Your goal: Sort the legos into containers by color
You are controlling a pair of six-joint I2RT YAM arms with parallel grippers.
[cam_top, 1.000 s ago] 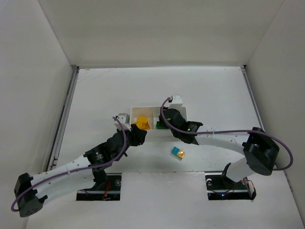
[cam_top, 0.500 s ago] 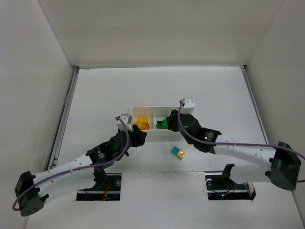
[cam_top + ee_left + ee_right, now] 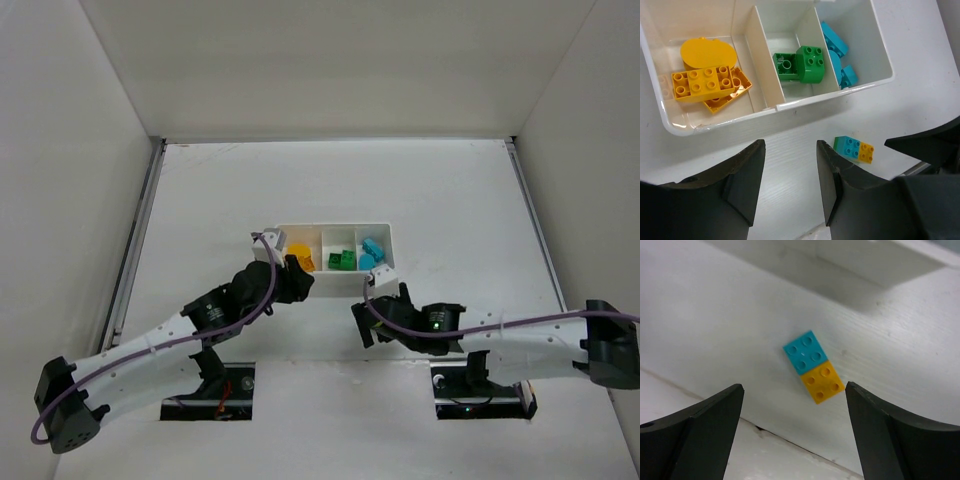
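Lying beside white tray (image 3: 800, 106): joined cyan and orange legos (image 3: 813, 366).

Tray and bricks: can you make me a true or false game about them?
1. The green bricks sit in the middle part of the tray. True.
2. The cyan-and-yellow pair lies in the tray. False: it lies on the table, outside the tray.
3. The right gripper is open above that pair. True.
4. The left gripper holds a yellow brick. False: it holds nothing.
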